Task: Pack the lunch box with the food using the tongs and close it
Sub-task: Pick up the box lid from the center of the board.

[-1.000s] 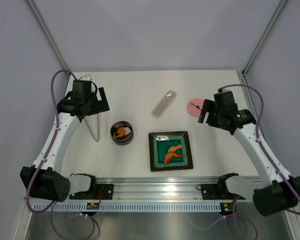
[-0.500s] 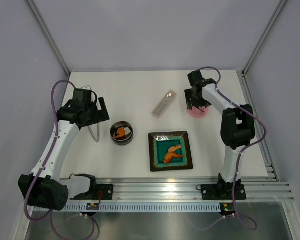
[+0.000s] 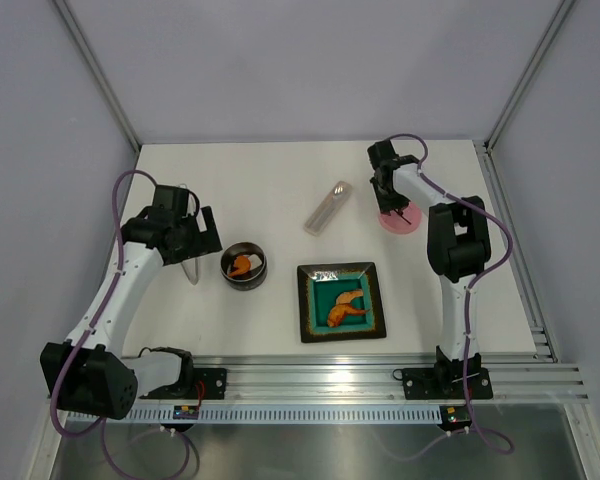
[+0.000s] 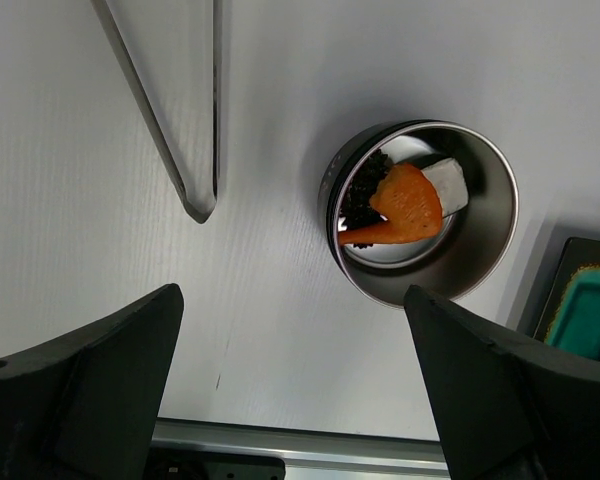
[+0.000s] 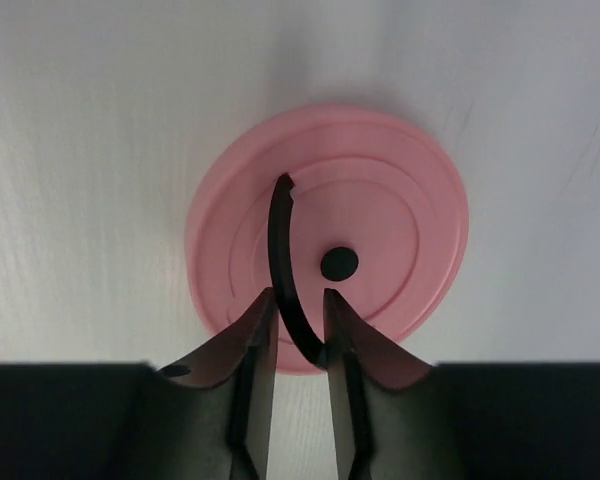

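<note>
The lunch box [image 3: 263, 268] [image 4: 485, 265], a round steel tin, stands left of centre. It holds an orange piece [image 4: 410, 200], a white piece [image 4: 448, 185] and a dark piece [image 4: 360, 195]. More orange food [image 3: 345, 305] lies on the teal plate [image 3: 338, 268]. The tongs [image 3: 192, 270] [image 4: 200, 208] lie flat left of the tin, partly under my left gripper [image 3: 195, 238] [image 4: 295, 300], which hovers open and empty. The pink lid [image 3: 402, 222] [image 5: 380, 190] lies flat at the back right. My right gripper [image 3: 388, 195] [image 5: 300, 295] is closing over its black handle [image 5: 280, 250], which does not yet touch both fingers.
A short flat silvery utensil [image 3: 328, 207] lies between the tin and the lid. A corner of the teal plate [image 4: 580, 290] shows right of the tin. Frame posts and grey walls ring the table; a metal rail runs along its near edge.
The right arm swung from the right side to above the pink lid, dropped onto it, and its jaws narrowed around the handle. The left gripper drifted slightly nearer, still open.
</note>
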Motion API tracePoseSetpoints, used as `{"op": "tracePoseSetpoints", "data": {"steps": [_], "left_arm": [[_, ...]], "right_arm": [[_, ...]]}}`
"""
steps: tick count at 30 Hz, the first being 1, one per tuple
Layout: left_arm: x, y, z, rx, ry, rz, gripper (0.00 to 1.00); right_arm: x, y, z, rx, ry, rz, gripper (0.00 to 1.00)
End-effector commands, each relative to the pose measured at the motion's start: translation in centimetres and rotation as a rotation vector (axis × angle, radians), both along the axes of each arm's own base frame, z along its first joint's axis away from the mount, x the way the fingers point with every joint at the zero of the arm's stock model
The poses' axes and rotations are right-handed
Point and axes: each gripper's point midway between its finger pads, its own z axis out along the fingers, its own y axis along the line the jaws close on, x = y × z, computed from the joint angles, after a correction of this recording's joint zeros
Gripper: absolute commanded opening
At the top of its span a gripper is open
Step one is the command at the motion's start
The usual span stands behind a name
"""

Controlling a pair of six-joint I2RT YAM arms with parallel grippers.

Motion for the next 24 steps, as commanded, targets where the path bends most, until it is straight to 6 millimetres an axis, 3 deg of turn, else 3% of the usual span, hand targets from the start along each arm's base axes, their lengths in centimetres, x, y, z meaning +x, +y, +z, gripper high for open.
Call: {"op": "tracePoseSetpoints", "data": {"steps": [1, 4, 5, 6, 13, 16, 20, 23, 24], "left_arm": [[0.6, 0.1, 0.3, -0.006, -0.035, 0.015, 0.97], [0.7, 0.1, 0.1, -0.007, -0.037, 0.016, 0.97], [0.7, 0.0, 0.0, -0.010, -0.033, 0.014, 0.97], [0.9, -0.1, -0.2, -0.013, -0.028, 0.015, 0.97], [1.2, -0.6, -0.9, -0.040, -0.016, 0.019, 0.97], [1.3, -0.7, -1.5, -0.049, -0.003, 0.028, 0.97], [1.7, -1.5, -2.3, -0.097, 0.010, 0.019, 0.97], [1.8, -2.4, -3.0, -0.139, 0.029, 0.004, 0.98], [1.9, -2.6, -3.3, -0.150, 0.027, 0.006, 0.98]], "right_arm": [[1.5, 0.0, 1.0, 0.016, -0.054, 0.000, 0.29], [1.2, 0.6, 1.6, 0.053, -0.069, 0.002, 0.17], [1.2, 0.8, 2.4, 0.072, -0.088, 0.004, 0.03], [1.1, 0.9, 2.5, 0.081, -0.094, 0.001, 0.00], [-0.1, 2.7, 4.1, 0.235, -0.049, 0.003, 0.00], [-0.4, 2.6, 5.8, 0.297, -0.076, -0.038, 0.00], [-1.5, 3.9, 10.2, 0.391, -0.134, -0.047, 0.00], [-3.2, 6.3, 13.2, 0.423, -0.164, -0.004, 0.00], [-3.9, 7.9, 14.1, 0.431, -0.170, 0.036, 0.00]]}}
